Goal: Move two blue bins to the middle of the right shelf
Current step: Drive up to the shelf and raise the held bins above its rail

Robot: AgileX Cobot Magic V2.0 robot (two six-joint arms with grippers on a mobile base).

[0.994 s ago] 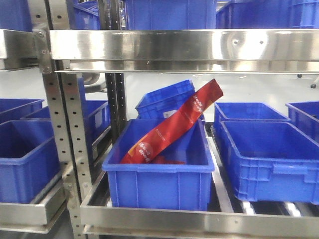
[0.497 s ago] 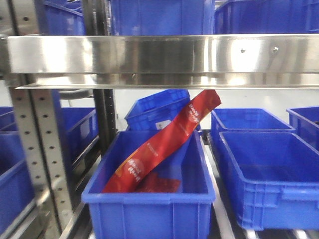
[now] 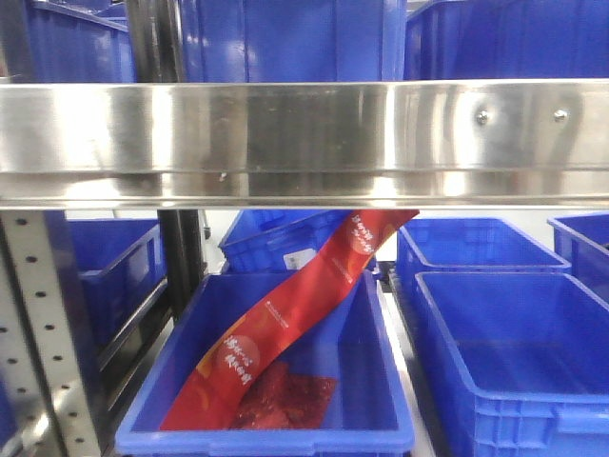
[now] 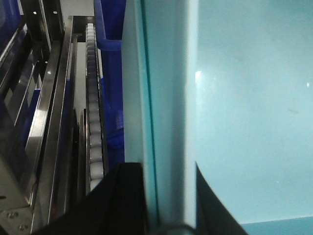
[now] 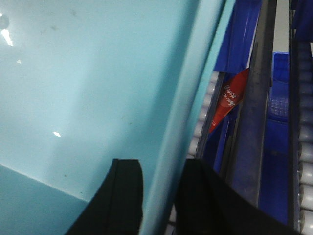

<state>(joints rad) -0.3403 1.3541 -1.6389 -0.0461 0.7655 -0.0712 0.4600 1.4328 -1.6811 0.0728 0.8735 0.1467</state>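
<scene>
In the front-facing view a steel shelf rail (image 3: 304, 143) runs across the frame; below it a dark blue crate (image 3: 276, 381) sits near the shelf's front edge and holds a long red packet (image 3: 285, 328) that leans from the crate's front left corner up toward the rail. A second dark blue crate (image 3: 514, 362) stands just beside it on the right, and more crates stand behind and above; no pale bin or pincer appears here. In the left wrist view the left pincer (image 4: 168, 196) is clenched on the pale blue bin (image 4: 244, 107): one dark finger (image 4: 122, 200) lies outside the wall, the other inside, with the thin rim (image 4: 146, 98) running up between them. A roller track (image 4: 95, 122) and steel shelf frame (image 4: 49, 122) lie to the left. In the right wrist view the right pincer (image 5: 159, 196) likewise straddles a pale bin wall (image 5: 88, 88), its fingers (image 5: 122, 196) on either side of the rim. Beside the bin, rollers (image 5: 205, 112), a dark blue crate and a slice of the red packet (image 5: 227, 98) show past a steel rail (image 5: 254, 98).
</scene>
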